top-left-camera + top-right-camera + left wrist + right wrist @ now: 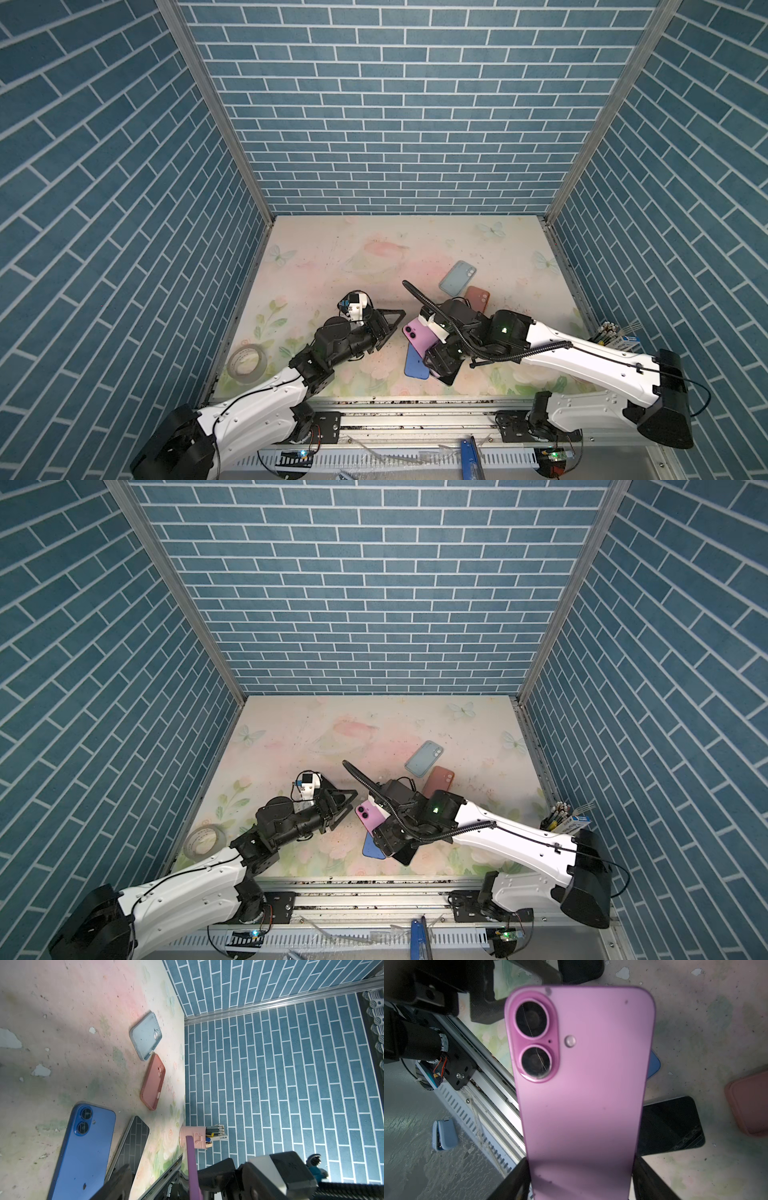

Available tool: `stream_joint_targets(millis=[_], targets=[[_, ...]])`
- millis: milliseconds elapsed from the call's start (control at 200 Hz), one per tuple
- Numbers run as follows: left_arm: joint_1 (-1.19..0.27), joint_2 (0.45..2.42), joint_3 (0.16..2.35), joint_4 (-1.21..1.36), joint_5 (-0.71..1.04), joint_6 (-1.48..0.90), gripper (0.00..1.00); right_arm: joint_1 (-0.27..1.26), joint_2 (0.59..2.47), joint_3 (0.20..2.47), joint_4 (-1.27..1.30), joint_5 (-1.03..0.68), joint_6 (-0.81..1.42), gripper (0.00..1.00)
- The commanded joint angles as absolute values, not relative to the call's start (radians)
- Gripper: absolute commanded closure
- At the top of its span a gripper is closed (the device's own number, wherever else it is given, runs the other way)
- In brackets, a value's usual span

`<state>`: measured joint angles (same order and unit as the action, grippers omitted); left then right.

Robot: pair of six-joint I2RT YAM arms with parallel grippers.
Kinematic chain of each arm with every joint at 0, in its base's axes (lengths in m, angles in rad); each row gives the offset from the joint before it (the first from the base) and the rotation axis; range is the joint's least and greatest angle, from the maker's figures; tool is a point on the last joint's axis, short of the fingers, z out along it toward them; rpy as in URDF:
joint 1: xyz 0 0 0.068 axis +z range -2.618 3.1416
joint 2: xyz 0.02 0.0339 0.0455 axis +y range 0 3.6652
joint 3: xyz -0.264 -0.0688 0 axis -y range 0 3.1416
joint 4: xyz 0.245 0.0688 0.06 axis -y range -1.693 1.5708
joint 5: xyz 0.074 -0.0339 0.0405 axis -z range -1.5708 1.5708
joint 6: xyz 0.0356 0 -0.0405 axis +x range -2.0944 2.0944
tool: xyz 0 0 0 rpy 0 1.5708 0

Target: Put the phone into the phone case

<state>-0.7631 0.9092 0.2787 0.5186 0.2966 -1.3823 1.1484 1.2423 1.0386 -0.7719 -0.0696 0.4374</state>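
Observation:
My right gripper (pixel 581 1180) is shut on the pink-purple phone (pixel 581 1084), clamping its long sides near the lower end. It holds the phone (pixel 417 333) back-up above the table. The phone's camera end points toward my left gripper (pixel 392 328). That gripper is open, and the phone (pixel 192 1167) shows edge-on between its jaws. Two empty phone cases lie further back on the right. One is a light blue case (pixel 457 277), the other a salmon case (pixel 478 297). Both lie hollow side up in the left wrist view, the light blue case (pixel 145 1035) and the salmon case (pixel 152 1081).
A blue phone (pixel 415 365) lies camera side up under the held phone. Beside it is a black phone (pixel 133 1147), screen up. A tape roll (pixel 248 361) sits by the left wall. A pink pen cup (pixel 193 1136) stands at the right wall.

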Motion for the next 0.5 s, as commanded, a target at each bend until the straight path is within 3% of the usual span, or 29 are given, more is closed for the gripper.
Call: stream_joint_targets(millis=[0, 100, 300, 375, 495], targets=[[-0.788, 0.932, 0.324, 0.547, 0.306, -1.402, 0.17, 1.144, 1.243, 1.099, -0.735, -0.082, 0.428, 0.39], [-0.808, 0.958, 0.336, 0.576, 0.297, -1.407, 0.23, 1.144, 1.263, 1.115, -0.735, -0.081, 0.423, 0.39], [-0.834, 1.003, 0.347, 0.631, 0.297, -1.430, 0.45, 1.142, 1.294, 1.144, -0.733, -0.081, 0.413, 0.39], [-0.836, 1.012, 0.344, 0.649, 0.294, -1.435, 0.58, 1.142, 1.304, 1.154, -0.735, -0.081, 0.410, 0.39], [-0.839, 1.007, 0.337, 0.655, 0.283, -1.442, 0.86, 1.141, 1.308, 1.164, -0.740, -0.081, 0.407, 0.37]])
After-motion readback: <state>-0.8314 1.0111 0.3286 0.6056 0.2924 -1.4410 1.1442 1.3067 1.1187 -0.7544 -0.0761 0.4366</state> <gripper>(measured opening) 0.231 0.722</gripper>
